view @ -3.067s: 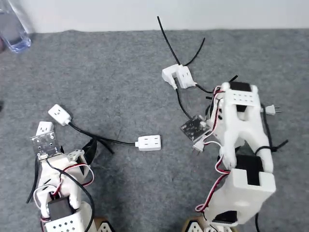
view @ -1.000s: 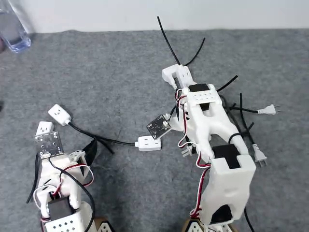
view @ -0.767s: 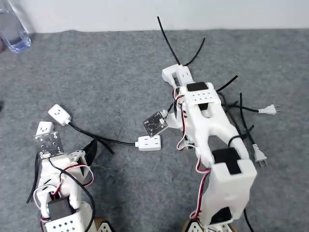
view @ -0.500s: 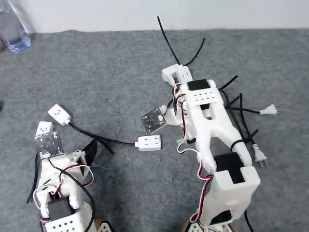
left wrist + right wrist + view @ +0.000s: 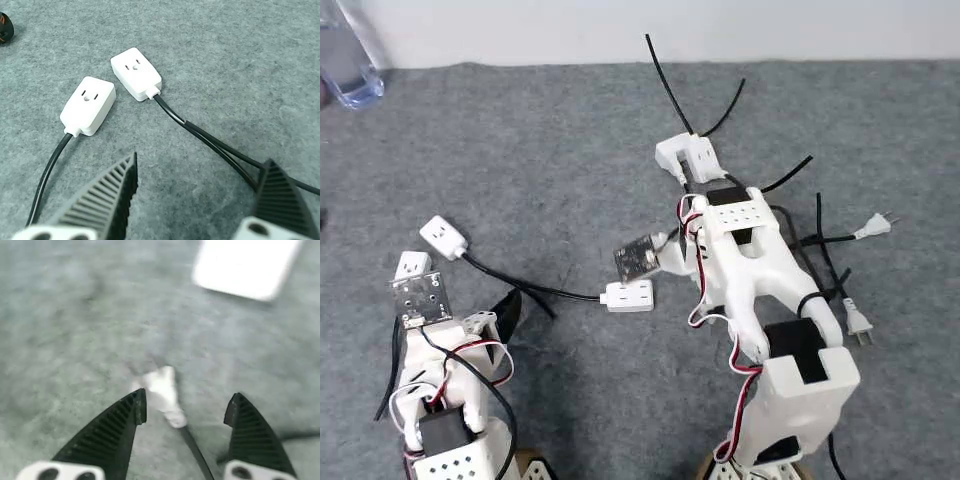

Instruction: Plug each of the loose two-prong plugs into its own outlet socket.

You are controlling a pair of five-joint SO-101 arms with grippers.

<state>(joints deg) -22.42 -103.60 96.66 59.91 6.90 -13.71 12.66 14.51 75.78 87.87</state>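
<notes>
Two single sockets are sitting close together at the table's [image 5: 550, 140] left. The near socket [image 5: 412, 265] is lying just ahead of the left arm [image 5: 440, 370], w/ the far socket [image 5: 438, 232] just behind it and to its right, not touching. In the left wrist view both are lying beyond the left gripper [image 5: 200, 165]. A cord [image 5: 530, 288] is running right from the far socket and overlapping the cord of a triple socket [image 5: 628, 294] mid-table, just left of the right arm [image 5: 760, 290]. A socket block [image 5: 685, 157] is sitting behind that arm. To the arm's right, the back plug [image 5: 876, 224] and front plug [image 5: 855, 322] are lying well apart. In the right wrist view a small plug [image 5: 162, 385] is lying just past the right gripper [image 5: 187, 396], nearer one finger. A bottle [image 5: 345, 60] is standing at the back-left corner.
</notes>
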